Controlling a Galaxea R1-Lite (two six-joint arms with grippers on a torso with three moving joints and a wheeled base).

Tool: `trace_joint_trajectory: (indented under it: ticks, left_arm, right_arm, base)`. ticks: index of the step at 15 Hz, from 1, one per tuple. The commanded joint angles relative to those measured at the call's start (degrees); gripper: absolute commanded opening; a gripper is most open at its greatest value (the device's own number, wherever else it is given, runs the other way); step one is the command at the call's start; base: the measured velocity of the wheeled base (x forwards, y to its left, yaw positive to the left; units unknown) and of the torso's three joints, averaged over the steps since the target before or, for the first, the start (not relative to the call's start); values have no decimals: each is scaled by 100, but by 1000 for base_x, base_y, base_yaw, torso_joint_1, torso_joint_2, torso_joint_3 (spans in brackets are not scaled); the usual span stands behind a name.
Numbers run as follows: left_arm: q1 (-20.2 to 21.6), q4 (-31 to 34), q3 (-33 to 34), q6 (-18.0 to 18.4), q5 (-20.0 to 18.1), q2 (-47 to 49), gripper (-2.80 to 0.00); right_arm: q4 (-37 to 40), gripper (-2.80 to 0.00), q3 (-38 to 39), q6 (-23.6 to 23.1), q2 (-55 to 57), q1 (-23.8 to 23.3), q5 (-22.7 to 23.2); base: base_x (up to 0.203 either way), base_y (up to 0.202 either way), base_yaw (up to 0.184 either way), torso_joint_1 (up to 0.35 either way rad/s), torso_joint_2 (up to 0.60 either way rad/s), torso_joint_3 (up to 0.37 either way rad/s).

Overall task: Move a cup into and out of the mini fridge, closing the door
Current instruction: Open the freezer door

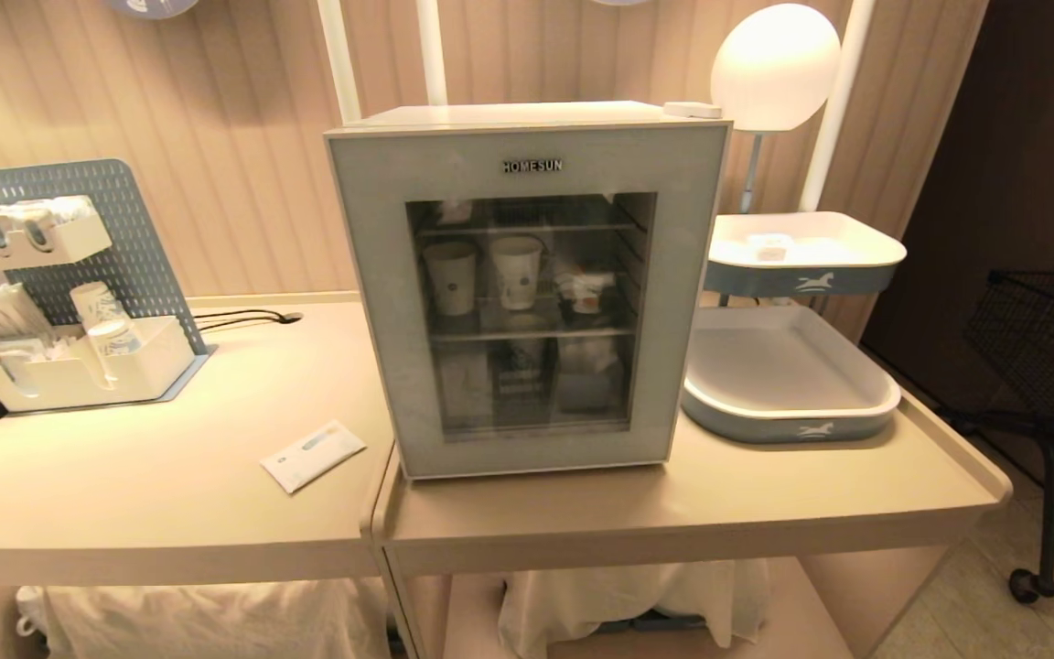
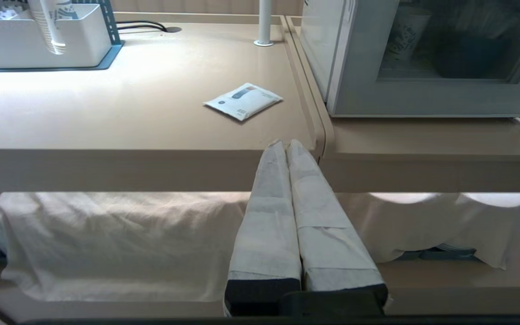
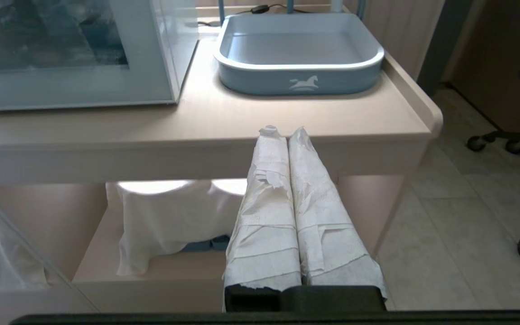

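Matt, smooth beige counter (image 1: pixel 170 476). Glossy glass window in a faintly mottled grey-blue door (image 1: pixel 371 302). Smooth, slightly shiny plastic tray (image 3: pixel 296 81). Perforated blue metal-looking board (image 1: pixel 124 238). Glossy paper-like sachet (image 2: pixel 243 100). Crinkled white cloth (image 2: pixel 106 243) under the counter. Rough white wrapping on gripper fingers (image 3: pixel 269 216).

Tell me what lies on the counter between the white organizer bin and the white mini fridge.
One flat white packet, shown in the head view; also black cables at the back.
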Motion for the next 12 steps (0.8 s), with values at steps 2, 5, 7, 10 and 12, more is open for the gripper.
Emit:
trace_joint_trajectory:
  ticks: [2, 5, 7, 10, 12]
  left_arm:
    - [-1, -2, 0, -7, 2, 6, -280]
    - [-1, -2, 0, -7, 2, 6, -280]
    - [-1, -2, 0, 8, 2, 6, -280]
    - [-1, -65, -328, 76, 115, 32, -280]
    - [-1, 457, -1501, -17, 330, 250, -280]
  right_arm:
    - [2, -280, 9, -12, 10, 2, 9]
    - [-7, -280, 9, -12, 10, 2, 0]
    - [11, -280, 5, -16, 10, 2, -8]
    - [37, -280, -9, -12, 10, 2, -8]
    - [37, -280, -9, -20, 10, 2, -8]
  base:
    - [193, 0, 4, 2, 1, 1]
    - [194, 0, 0, 2, 2, 3]
    - [131, 0, -4, 14, 5, 1]
    - [0, 0, 0, 0, 0, 0]
    - [0, 0, 0, 0, 0, 0]
